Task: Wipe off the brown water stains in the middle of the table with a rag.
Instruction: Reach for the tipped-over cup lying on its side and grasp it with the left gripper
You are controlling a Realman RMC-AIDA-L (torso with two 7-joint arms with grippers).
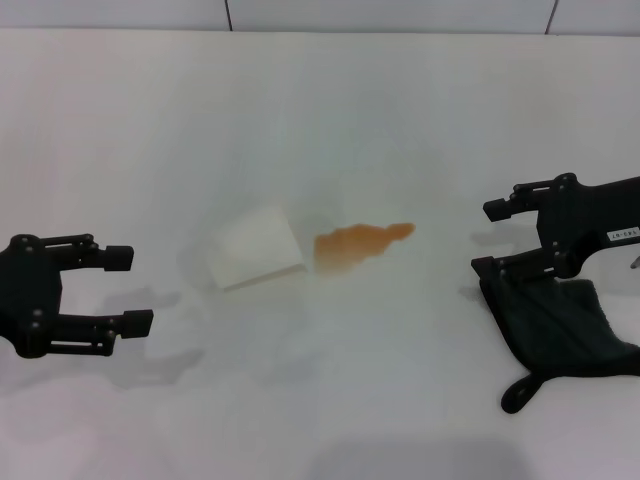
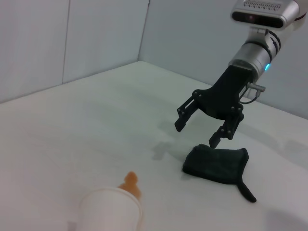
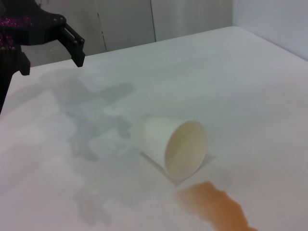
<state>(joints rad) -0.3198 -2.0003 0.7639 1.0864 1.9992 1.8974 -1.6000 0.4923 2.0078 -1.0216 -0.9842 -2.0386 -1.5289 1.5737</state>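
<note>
The brown water stains [image 1: 355, 243] form an orange-brown patch with a narrow tail in the middle of the white table [image 1: 330, 120]. They also show in the left wrist view [image 2: 131, 183] and the right wrist view [image 3: 214, 204]. The dark rag [image 1: 560, 325] lies flat at the right, with its loop tag toward the front. My right gripper [image 1: 488, 238] is open and empty, just above the rag's edge nearest the stain. The left wrist view shows that gripper [image 2: 197, 134] over the rag [image 2: 216, 163]. My left gripper [image 1: 130, 290] is open and empty at the far left.
A white paper cup [image 1: 255, 248] lies on its side just left of the stain, its mouth toward the stain. It also shows in the right wrist view [image 3: 173, 144] and the left wrist view [image 2: 113, 209]. A wall runs along the table's far edge.
</note>
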